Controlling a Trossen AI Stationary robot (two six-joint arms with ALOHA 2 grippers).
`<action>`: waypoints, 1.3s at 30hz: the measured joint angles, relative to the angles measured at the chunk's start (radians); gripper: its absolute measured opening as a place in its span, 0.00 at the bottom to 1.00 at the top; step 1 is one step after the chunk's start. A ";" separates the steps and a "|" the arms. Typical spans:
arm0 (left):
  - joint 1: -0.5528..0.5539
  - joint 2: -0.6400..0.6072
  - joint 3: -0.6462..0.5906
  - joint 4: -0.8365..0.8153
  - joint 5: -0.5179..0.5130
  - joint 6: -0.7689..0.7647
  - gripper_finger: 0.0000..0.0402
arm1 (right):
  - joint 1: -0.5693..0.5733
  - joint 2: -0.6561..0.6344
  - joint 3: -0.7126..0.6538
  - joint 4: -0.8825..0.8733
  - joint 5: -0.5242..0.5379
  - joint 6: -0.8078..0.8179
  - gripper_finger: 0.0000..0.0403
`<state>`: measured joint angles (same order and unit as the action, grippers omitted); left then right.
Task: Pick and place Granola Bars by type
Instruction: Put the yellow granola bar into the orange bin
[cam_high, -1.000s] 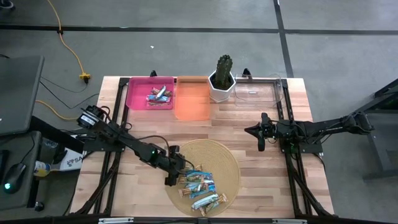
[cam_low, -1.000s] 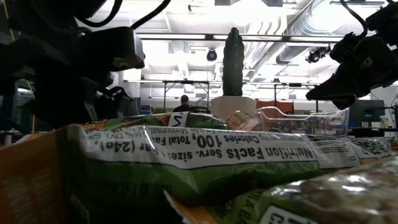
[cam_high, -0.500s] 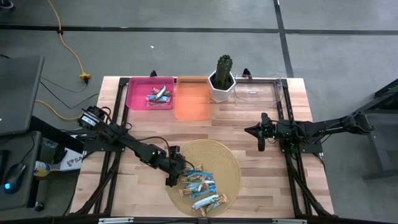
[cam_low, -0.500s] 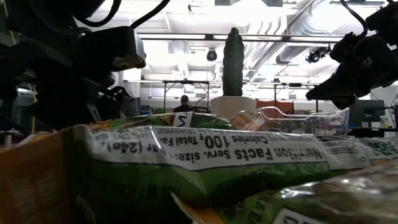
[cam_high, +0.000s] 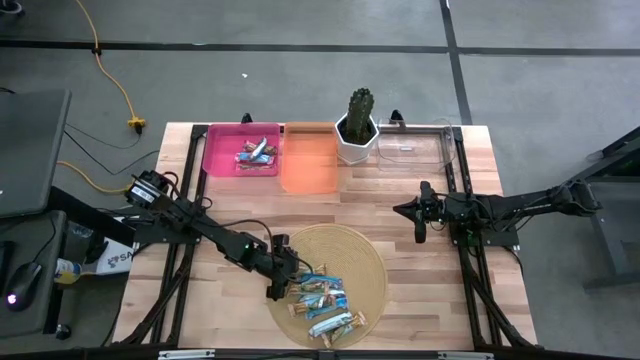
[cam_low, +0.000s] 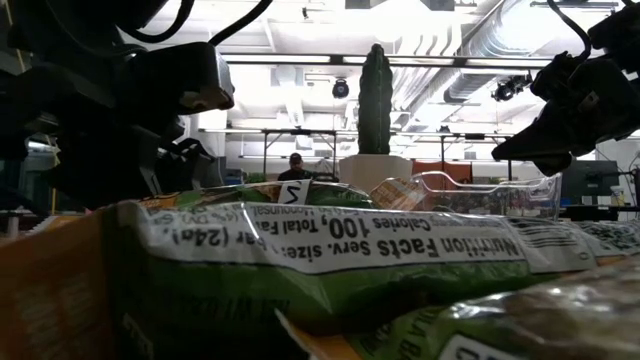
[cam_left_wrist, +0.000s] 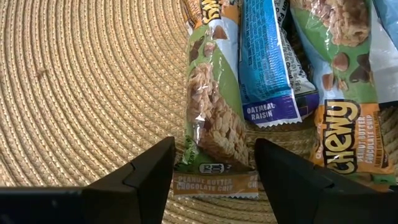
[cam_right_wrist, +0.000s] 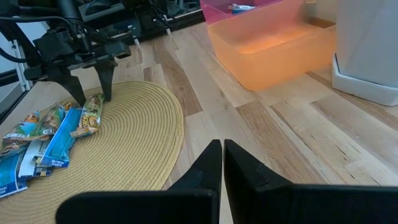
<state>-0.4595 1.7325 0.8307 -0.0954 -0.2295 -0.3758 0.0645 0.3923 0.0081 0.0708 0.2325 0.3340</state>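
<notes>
You will find the left gripper (cam_high: 276, 291) low over the round woven mat (cam_high: 365, 258), at the near-left edge of the bar pile (cam_high: 322, 301). Its fingers (cam_left_wrist: 146, 177) are spread and straddle the end of one green-and-tan bar (cam_left_wrist: 210, 118) without touching it; the wrapper end lies between the fingertips, flat on the mat. Just beside that bar lies a blue bar (cam_left_wrist: 264, 62), and beyond it another green-and-tan bar (cam_left_wrist: 345, 93); the rest of the pile overlaps toward the mat's near side. Note that two or three bars already lie in the pink bin (cam_high: 222, 150) at the table's far left. The orange bin (cam_high: 308, 165) stands touching the pink one on its right. The cactus (cam_high: 359, 112) in its white pot stands to the right of the orange bin, and a clear bin (cam_high: 420, 148) stands to the right of the pot. The right gripper (cam_high: 419, 234) waits above bare table on the right, well apart from the mat, with its fingers (cam_right_wrist: 208, 171) pressed together and holding nothing.
</notes>
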 joint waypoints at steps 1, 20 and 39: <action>0.000 0.000 0.000 0.000 0.000 0.000 0.54 | 0.000 0.000 0.000 0.000 0.000 0.001 0.00; 0.001 0.001 0.014 -0.020 0.041 -0.014 0.29 | 0.000 0.000 0.000 0.000 0.000 0.000 0.00; 0.001 0.004 0.085 -0.082 0.018 -0.012 0.28 | 0.000 0.000 0.000 0.000 0.000 0.001 0.00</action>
<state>-0.4583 1.7363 0.9161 -0.1778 -0.2113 -0.3879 0.0647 0.3923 0.0081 0.0709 0.2325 0.3346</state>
